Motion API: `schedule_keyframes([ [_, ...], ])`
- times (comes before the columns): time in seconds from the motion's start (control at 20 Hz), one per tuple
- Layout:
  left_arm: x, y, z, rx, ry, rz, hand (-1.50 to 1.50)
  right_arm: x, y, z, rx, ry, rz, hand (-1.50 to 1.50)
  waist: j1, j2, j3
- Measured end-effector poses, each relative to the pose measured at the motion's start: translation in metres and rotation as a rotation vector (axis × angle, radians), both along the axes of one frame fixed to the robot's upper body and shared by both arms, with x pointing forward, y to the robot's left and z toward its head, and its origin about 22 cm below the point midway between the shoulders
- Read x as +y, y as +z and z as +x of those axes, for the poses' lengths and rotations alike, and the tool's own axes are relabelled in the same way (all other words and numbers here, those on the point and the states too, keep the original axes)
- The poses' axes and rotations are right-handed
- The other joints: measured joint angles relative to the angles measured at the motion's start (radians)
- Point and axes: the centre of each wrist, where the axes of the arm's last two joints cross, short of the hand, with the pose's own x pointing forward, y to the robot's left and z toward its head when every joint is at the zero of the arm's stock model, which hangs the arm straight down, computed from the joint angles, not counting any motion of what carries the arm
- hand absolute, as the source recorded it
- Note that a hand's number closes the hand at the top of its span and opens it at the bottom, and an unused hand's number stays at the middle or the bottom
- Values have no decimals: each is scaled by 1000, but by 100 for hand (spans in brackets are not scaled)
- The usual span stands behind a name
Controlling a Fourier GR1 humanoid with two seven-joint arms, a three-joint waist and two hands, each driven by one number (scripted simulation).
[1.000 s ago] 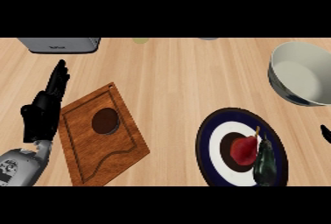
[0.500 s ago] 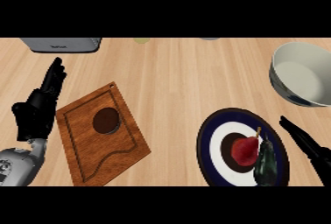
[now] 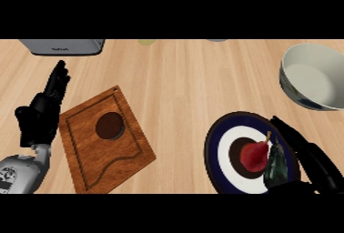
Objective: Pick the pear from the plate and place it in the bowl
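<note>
pear (image 3: 254, 154): red, stem pointing up-right, lying on the dark centre of the plate, lower right of frame; nothing has hold of it
plate (image 3: 222, 150): dark blue rim, white ring, dark middle; lower right, partly covered by the right hand on its right side
dark green item (image 3: 275, 166): on the plate, touching or just beside the pear on its right; can't tell what it is
bowl (image 3: 309, 79): white inside, grey-blue outside, upper right of frame, cut by the right edge; well apart from the plate, nothing inside it
right hand (image 3: 309, 154): comes in from lower right corner, fingers straight and stretched toward upper left along the plate's right rim, just beside the dark green item; holds nothing; contact with the pear not visible
left hand (image 3: 42, 113): left edge of frame, fingers extended pointing up, holding nothing, resting beside the board
cutting board (image 3: 101, 152): brown wood, tilted, round dark recess near its middle, lower left, just right of the left hand
toaster (image 3: 64, 45): grey appliance at top left edge, mostly cut off
counter (image 3: 181, 86): light wood
</note>
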Motion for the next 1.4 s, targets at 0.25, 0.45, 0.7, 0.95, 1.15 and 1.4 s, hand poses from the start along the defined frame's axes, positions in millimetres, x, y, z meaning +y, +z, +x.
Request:
schedule_keyframes([
  [0.25,-1,1,4,0,-1,2,0,9,-15,18,8,8,6,-150,-1,0,0],
  [0.45,-3,1,3,-3,-3,6,0,18,-28,34,15,17,7,-150,1,-1,-1],
  [0.7,-1,2,2,-6,0,3,0,19,-36,36,-4,49,-33,150,0,-2,-2],
  [0.95,-3,2,0,-6,-4,6,0,24,-43,44,-73,66,-70,150,1,-5,-5],
  [1.15,-3,-2,4,-3,-3,11,0,25,-45,52,-108,76,-62,150,0,-6,-6],
  [1.4,4,3,0,-3,0,3,0,21,-44,40,-154,95,-56,150,-3,-4,-4],
])
